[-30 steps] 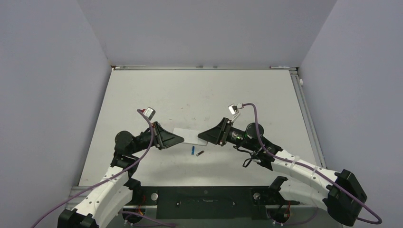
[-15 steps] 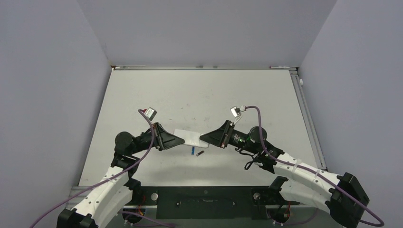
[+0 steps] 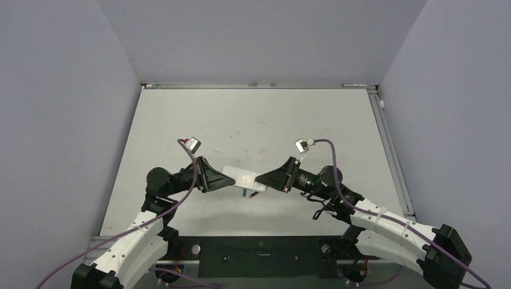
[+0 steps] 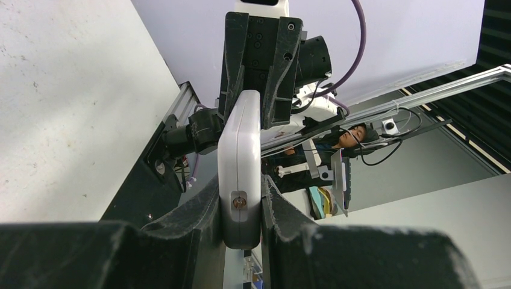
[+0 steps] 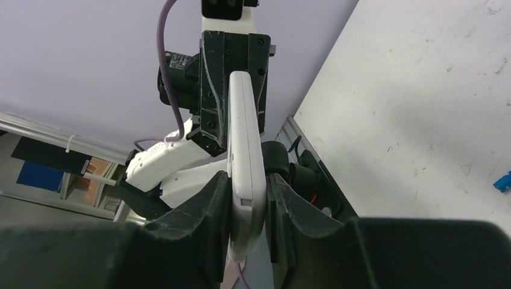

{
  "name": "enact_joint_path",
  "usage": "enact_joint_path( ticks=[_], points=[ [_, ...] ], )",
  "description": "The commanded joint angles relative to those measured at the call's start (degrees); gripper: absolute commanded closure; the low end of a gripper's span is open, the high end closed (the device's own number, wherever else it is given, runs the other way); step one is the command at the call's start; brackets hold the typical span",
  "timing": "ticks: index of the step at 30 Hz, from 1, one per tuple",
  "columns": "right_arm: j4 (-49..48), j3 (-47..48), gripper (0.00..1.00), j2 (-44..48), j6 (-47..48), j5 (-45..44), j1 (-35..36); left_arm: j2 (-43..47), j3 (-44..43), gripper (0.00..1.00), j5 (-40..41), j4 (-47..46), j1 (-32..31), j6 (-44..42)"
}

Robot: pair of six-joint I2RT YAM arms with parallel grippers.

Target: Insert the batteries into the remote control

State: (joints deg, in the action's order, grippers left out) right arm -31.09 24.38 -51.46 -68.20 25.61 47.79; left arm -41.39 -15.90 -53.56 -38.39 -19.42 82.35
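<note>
The white remote control (image 3: 244,179) hangs above the table, gripped at both ends. My left gripper (image 3: 231,179) is shut on its left end and my right gripper (image 3: 260,181) is shut on its right end. In the left wrist view the remote control (image 4: 240,144) stands edge-on between my left gripper's (image 4: 240,208) pads. The right wrist view shows the remote control (image 5: 245,138) pinched the same way in my right gripper (image 5: 248,208). The blue battery (image 3: 243,194) and the dark battery (image 3: 253,194) lie on the table just under it. The blue battery (image 5: 501,180) peeks in at the right edge.
The pale table (image 3: 253,120) is walled by grey panels on three sides. A metal rail (image 3: 385,138) runs along its right edge and a black base plate (image 3: 259,253) along the near edge between the arm bases.
My right gripper has closed on the remote's right end. The remote and both grippers have drifted a little toward the near edge, over the batteries.
</note>
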Motion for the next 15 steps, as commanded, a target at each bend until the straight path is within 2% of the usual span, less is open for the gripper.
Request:
enact_joint_path(
  ticks=[1,5,15],
  points=[
    [2.20,0.73,0.88,4.18,3.85,-2.65,-0.41,-0.18,-1.53,1.00,3.45,0.16,1.29,-1.02],
    [5.21,0.66,0.84,5.71,4.80,-3.39,-0.35,-0.28,-2.25,1.00,3.31,1.28,1.31,-1.93],
    [9.43,0.32,0.86,8.26,5.75,-4.86,-0.33,-1.19,-2.88,1.00,3.24,2.44,1.39,-3.82]
  ],
)
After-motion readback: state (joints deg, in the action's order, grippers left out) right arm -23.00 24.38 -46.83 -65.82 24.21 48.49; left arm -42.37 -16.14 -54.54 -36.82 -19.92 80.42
